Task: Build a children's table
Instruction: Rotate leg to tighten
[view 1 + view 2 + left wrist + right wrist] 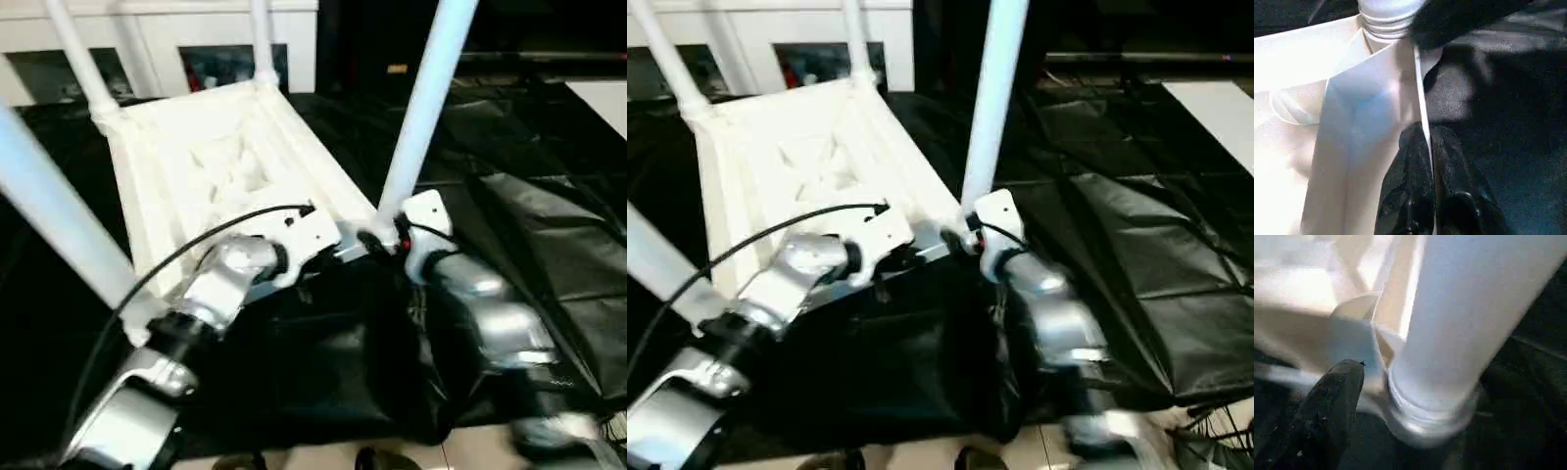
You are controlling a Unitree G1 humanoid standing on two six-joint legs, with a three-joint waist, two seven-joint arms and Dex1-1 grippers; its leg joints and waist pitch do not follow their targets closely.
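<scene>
The children's table lies upside down and tilted, its ribbed white tabletop point(225, 166) facing me. Legs stand in its corner sockets: two at the far corners point(83, 64) point(262, 39), one at near left point(49, 211), one at near right point(426, 108). My left gripper point(1422, 132) is shut on the tabletop's thin near rim point(1418, 88), close to the near-right corner. My right gripper point(387, 240) is at the foot of the near-right leg point(1459, 323). It is open, with one black finger point(1339, 391) standing just off the leg's collar.
Black cloth point(549, 225) covers the surface all around, with a dark bulky shape point(333, 362) under the table's near edge. A white cabinet point(157, 39) stands behind. A pale surface point(602, 98) lies at far right, and a strip of light floor point(323, 458) runs along the near edge.
</scene>
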